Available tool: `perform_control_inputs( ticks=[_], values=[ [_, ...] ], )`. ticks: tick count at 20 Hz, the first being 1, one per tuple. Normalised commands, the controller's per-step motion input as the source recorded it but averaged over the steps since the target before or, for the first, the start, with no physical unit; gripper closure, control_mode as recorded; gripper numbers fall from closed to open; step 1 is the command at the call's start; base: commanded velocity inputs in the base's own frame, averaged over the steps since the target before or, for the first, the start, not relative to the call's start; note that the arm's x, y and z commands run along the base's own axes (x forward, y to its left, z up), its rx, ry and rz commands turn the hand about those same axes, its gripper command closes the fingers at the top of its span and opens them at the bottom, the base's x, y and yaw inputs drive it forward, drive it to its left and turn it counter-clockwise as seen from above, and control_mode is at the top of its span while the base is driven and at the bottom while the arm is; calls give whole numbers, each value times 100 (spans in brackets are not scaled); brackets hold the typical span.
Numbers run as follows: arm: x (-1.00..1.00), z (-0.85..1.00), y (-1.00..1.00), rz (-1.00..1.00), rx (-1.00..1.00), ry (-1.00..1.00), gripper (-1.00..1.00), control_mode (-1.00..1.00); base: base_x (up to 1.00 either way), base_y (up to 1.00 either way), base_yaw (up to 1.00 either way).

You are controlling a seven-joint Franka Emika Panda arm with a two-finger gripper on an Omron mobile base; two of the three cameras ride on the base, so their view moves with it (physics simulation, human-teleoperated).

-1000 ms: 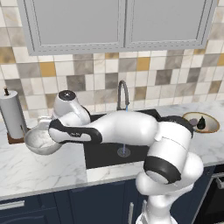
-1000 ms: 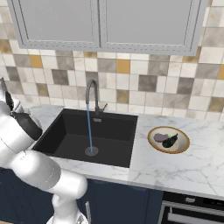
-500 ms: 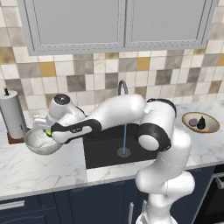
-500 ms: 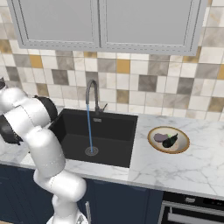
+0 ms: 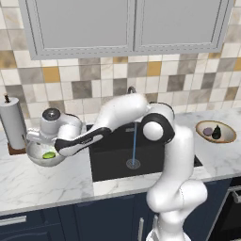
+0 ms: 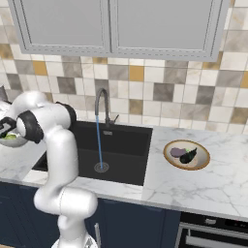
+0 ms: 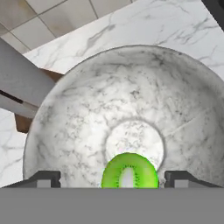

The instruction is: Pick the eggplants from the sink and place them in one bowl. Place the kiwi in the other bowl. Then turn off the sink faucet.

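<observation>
My gripper [image 7: 113, 176] hangs open just over the deep grey-white speckled bowl [image 7: 87, 109], its fingertips [image 7: 44, 177] standing well apart. The bright green kiwi [image 7: 130, 170] lies on the bowl's bottom between them, touching neither. From the left the same bowl [image 5: 35, 151] holds the kiwi [image 5: 48, 155] under my hand [image 5: 52, 123]. At the far right, the shallow tan bowl [image 6: 202, 156] holds the mauve eggplant [image 6: 178, 152] and the dark eggplant [image 6: 189, 156]. Water streams from the faucet [image 6: 102, 103] into the black sink [image 6: 127, 144].
A paper towel roll [image 5: 13, 123] on a wooden stand rises just behind the speckled bowl at the far left. My arm arches over the sink's left half. White marble counter [image 6: 203, 186] stretches around the tan bowl. A tiled wall and grey cabinets stand behind.
The jaws have spread and the kiwi has left them, now resting on the bottom of the speckled bowl. The elbow has swung forward over the sink.
</observation>
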Motion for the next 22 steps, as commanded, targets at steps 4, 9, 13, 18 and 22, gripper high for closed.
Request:
perform_control_inputs(
  ticks=[4,9,13,18,22],
  values=[
    [10,63,-14,-21,0,12,-100,-100,0,0,0],
    [2,80,-71,-23,1,16,-100,-100,0,0,0],
    [-62,-10,-96,-12,0,1,-100,-100,0,0,0],
    [-72,-32,-100,-3,0,-4,-100,-100,0,0,0],
    [-72,9,-100,-3,7,-2,-100,-100,0,0,0]
  ],
)
